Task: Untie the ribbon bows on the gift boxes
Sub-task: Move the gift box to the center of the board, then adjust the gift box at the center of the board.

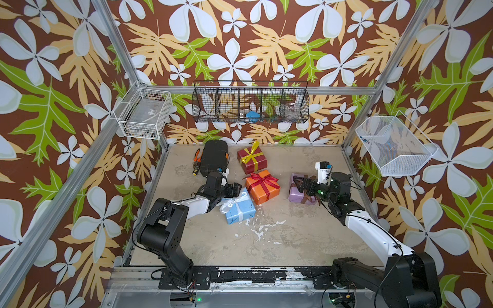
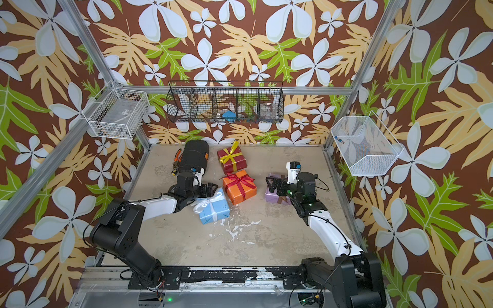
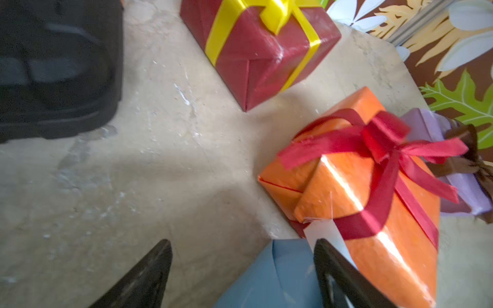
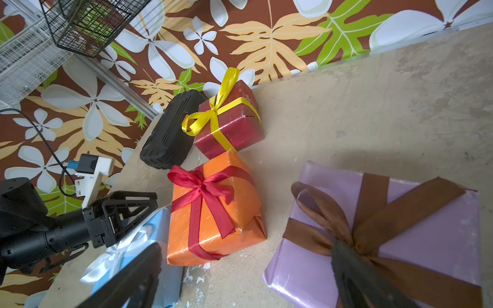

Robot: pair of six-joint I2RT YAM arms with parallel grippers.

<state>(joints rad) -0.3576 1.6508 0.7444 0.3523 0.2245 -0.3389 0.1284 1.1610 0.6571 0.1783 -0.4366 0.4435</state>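
Four gift boxes seen on table, all bows tied. L gripper [image 3: 242, 272] positioned low at the light blue box [image 1: 240, 210], jaws parted, nothing clamped. White ribbon tail [image 3: 324, 234] lies against the inner face of one finger [image 3: 344, 277] in left wrist view; remaining gap is wide, so no grip is judged yet. White bow [image 4: 117, 253] sits on the box end toward the L arm, tail running toward the orange box [image 1: 262, 189], which touches the blue one.

R gripper [image 4: 253, 277] held over lilac box [image 1: 302, 193], jaws spread wide, empty. One finger [image 4: 357, 277] is just above the brown bow [image 4: 341, 234] knot; loop lies between the fingers.

Dark red box [image 1: 252, 160] w/ yellow bow [image 4: 210, 114] is at the back, beside black case [image 1: 213, 157], well apart from both grippers.

Judged: the tail must be centred betw. L jaws before closing, then pulled along its length.
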